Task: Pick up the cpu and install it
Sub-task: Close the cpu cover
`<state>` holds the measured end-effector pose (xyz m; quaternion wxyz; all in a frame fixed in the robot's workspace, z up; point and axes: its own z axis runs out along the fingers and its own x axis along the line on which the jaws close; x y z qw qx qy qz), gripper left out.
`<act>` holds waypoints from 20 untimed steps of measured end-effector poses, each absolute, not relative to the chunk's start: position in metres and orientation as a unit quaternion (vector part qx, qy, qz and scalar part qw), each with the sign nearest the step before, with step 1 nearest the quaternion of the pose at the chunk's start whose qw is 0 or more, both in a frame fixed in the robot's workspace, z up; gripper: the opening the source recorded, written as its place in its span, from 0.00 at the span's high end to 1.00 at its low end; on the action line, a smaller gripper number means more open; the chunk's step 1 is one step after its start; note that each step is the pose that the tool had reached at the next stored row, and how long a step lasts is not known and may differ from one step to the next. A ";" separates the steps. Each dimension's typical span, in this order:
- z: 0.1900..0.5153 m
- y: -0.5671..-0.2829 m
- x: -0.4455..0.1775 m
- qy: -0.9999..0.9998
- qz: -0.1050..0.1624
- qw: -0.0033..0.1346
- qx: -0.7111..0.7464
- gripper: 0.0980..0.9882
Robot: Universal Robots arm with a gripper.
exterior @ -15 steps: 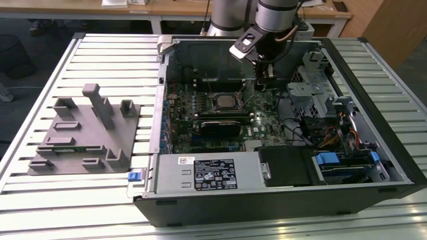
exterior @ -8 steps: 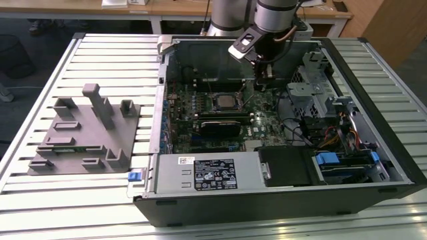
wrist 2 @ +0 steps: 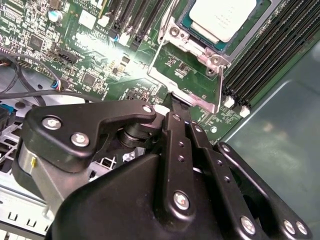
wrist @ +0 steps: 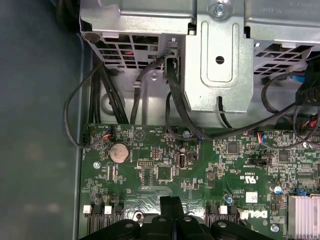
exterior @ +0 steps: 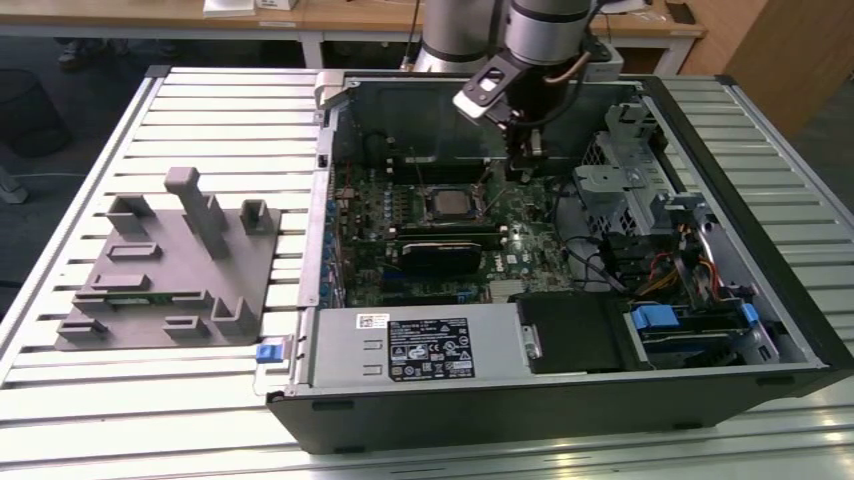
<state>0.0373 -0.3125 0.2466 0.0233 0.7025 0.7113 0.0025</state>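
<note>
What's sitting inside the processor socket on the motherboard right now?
The cpu, silvery top up, sits in the socket. The cpu covers the socket's contacts beneath it.

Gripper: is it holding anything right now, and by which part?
Nothing is held. The gripper is shut and empty above the motherboard; the cpu lies in its socket, apart from the gripper.

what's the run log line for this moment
gripper: shut, empty | cpu: in socket | where: gripper above motherboard, beside socket, not touching cpu
</note>
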 end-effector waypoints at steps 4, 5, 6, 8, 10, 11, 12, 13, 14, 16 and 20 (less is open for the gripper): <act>0.247 -0.313 0.035 0.711 0.003 0.023 0.703 0.99; 0.247 -0.313 0.035 0.711 0.003 0.023 0.703 0.99; 0.247 -0.313 0.035 0.711 0.003 0.023 0.703 0.99; 0.246 -0.313 0.034 0.711 0.003 0.023 0.703 0.99; 0.246 -0.313 0.033 0.711 0.003 0.023 0.703 0.99; 0.246 -0.313 0.033 0.711 0.003 0.023 0.703 0.99; 0.246 -0.313 0.032 0.711 0.003 0.023 0.703 0.99; 0.246 -0.313 0.032 0.711 0.003 0.023 0.703 0.99; 0.246 -0.313 0.032 0.711 0.003 0.023 0.703 0.99; 0.246 -0.313 0.031 0.711 0.003 0.023 0.703 0.99; 0.246 -0.313 0.030 0.711 0.003 0.023 0.703 0.99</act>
